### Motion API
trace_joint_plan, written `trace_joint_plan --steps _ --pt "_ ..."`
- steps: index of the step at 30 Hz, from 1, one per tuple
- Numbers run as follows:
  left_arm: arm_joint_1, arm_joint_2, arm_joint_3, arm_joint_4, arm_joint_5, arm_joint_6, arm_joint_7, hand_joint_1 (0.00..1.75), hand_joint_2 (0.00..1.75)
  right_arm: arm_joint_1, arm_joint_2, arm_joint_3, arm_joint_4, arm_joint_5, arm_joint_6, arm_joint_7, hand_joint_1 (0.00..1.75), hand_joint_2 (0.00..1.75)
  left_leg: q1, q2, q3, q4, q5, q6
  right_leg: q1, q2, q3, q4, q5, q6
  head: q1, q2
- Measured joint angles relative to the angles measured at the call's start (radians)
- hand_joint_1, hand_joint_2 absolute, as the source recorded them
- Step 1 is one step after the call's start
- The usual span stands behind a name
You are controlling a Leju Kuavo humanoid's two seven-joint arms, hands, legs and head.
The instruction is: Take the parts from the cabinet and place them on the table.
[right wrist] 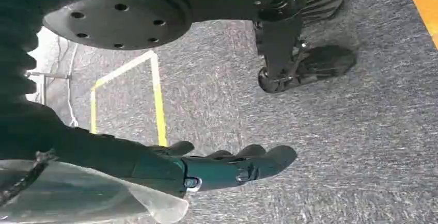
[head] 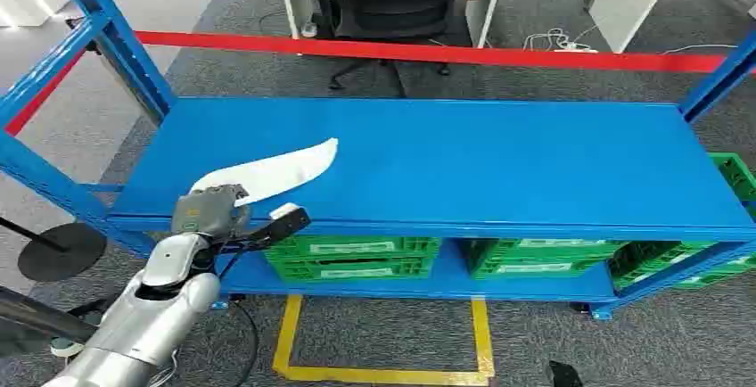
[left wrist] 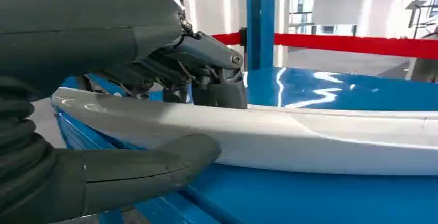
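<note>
Part: As it lies now, the long white part [head: 267,174] rests flat on the blue worktop [head: 499,164], near the front-left corner, one end just at the front edge.
Left hand: the left hand [head: 214,211] holds that near end, dark fingers [left wrist: 206,82] over the top face and the thumb [left wrist: 155,164] beneath it.
Right hand: the right hand [right wrist: 227,164] hangs over the grey carpet, fingers straight and apart, holding nothing.
Handling: it looks like a light, stiff, smooth moulded shell, curved and tapering; glossy enough to slip, I would judge.
Where to hold: the broad near end seems the better grip than the thin far tip.
Edges: the front edge sits right under the held end, so a nudge toward me could tip it off.
Open room: bare blue surface stretches toward the back edge and the right corners.
</note>
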Motion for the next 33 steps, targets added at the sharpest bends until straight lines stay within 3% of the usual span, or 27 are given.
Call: trace_joint_plan --steps 2,3,4,5,10,16,23,29,33 --pt "0.002 0.001 0.000 0.001 -0.003 -0.001 0.006 1.06 1.75 0.000 0.000 -0.010 0.000 0.009 0.001 0.000 0.00 1.75 0.000 0.000 0.000 0.000 0.000 0.000 0.000 0.000 0.000 0.000 0.000 0.000 0.000 0.000" --pt "0.003 0.002 0.000 0.001 -0.003 -0.002 0.007 1.22 1.75 0.000 0.000 -0.011 0.000 0.011 0.002 0.000 0.00 1.75 0.000 0.000 0.000 0.000 0.000 0.000 0.000 0.000 0.000 0.000 0.000 0.000 0.000 0.000" --pt "0.005 0.002 0.000 0.001 -0.003 -0.005 0.008 1.57 1.75 0.000 0.000 -0.014 0.000 0.014 0.002 0.000 0.00 1.75 0.000 0.000 0.000 0.000 0.000 0.000 0.000 0.000 0.000 0.000 0.000 0.000 0.000 0.000" --pt "0.008 0.003 0.001 0.001 -0.004 -0.007 0.010 1.75 1.75 0.000 0.000 -0.018 0.000 0.017 0.002 0.000 0.00 1.75 0.000 0.000 0.000 0.000 0.000 0.000 0.000 0.000 0.000 0.000 0.000 0.000 0.000 0.000" --pt "0.010 0.011 0.004 0.001 -0.004 -0.013 0.015 1.75 1.75 0.000 0.001 -0.035 0.000 0.029 0.005 0.000 0.00 1.75 0.000 0.000 0.000 0.000 0.000 0.000 0.000 0.000 0.001 0.000 0.000 0.000 0.000 0.000" --pt "0.030 0.022 0.005 -0.004 0.015 0.027 -0.072 1.75 1.75 0.000 0.001 -0.047 0.000 0.035 0.013 0.000 0.00 1.75 0.000 0.000 0.000 0.000 0.000 0.000 0.000 0.000 0.001 0.000 0.000 0.000 0.000 0.000" --pt "0.057 0.029 0.005 -0.030 0.011 0.055 -0.099 1.75 1.75 0.000 0.002 -0.060 0.000 0.037 0.014 0.000 0.00 1.75 0.000 0.000 0.000 0.000 0.000 0.000 0.000 0.000 0.001 0.000 0.000 0.000 0.000 0.000" --pt "0.138 0.029 0.005 -0.147 -0.014 0.139 -0.145 1.75 1.75 0.004 0.002 -0.084 0.000 0.043 0.013 0.000 0.00 1.75 0.000 0.000 0.000 0.000 0.000 0.000 0.000 0.000 0.000 0.000 0.000 0.000 0.000 0.000" --pt "0.222 0.016 0.002 -0.300 0.108 0.206 -0.256 1.75 1.75 0.010 0.002 -0.107 0.000 0.046 0.010 0.000 0.00 1.75 0.000 0.000 0.000 0.000 0.000 0.000 0.000 0.001 0.000 0.000 0.000 0.000 0.000 0.000"
